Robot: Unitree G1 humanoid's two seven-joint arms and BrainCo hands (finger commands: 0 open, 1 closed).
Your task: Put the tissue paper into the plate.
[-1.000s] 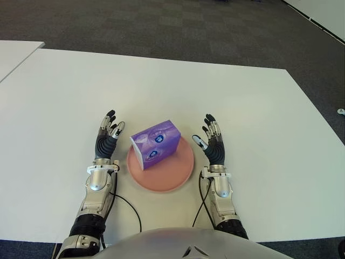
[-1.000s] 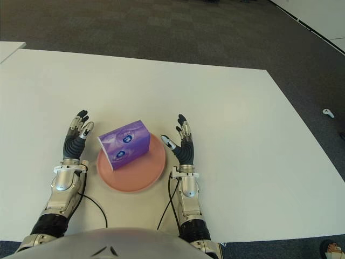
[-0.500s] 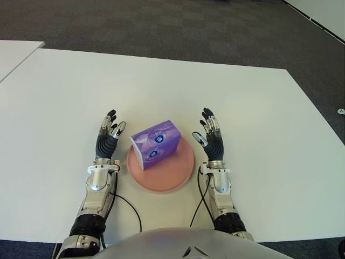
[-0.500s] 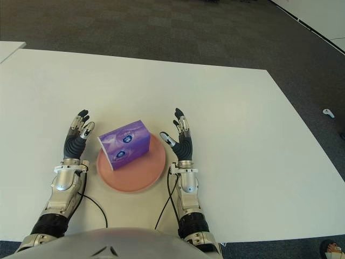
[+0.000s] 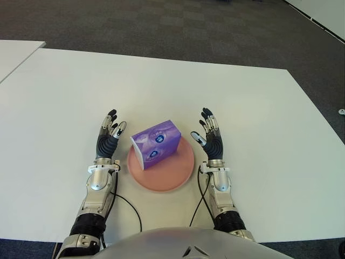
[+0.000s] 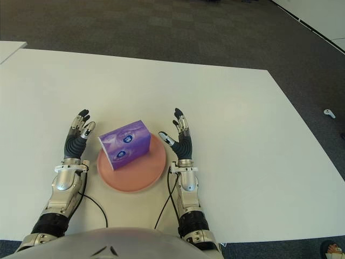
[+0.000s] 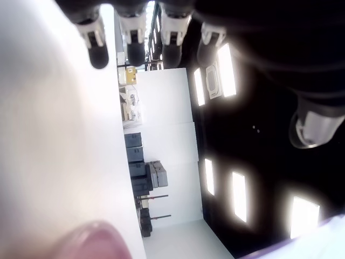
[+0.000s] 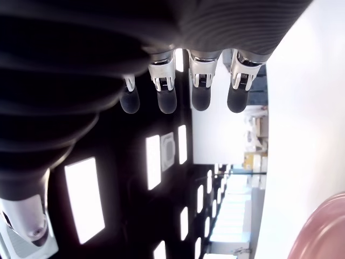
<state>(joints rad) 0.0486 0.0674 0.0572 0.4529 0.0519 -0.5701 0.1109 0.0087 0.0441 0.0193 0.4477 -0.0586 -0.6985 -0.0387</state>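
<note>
Purple tissue paper pack sitting in pink plate on white table, nothing touching it. Left hand just left of plate, fingers spread, empty. Right hand just right of plate, same: fingers extended, holding nothing.

Both hands, left hand and right hand, have black ribbed palms and dark fingers with silver-white joints and black tips. Silver metal wrists and forearms lead to black ribbed cuffs at the lower frame. A thin black cable loops from each wrist. Grey rounded torso at bottom centre.
</note>
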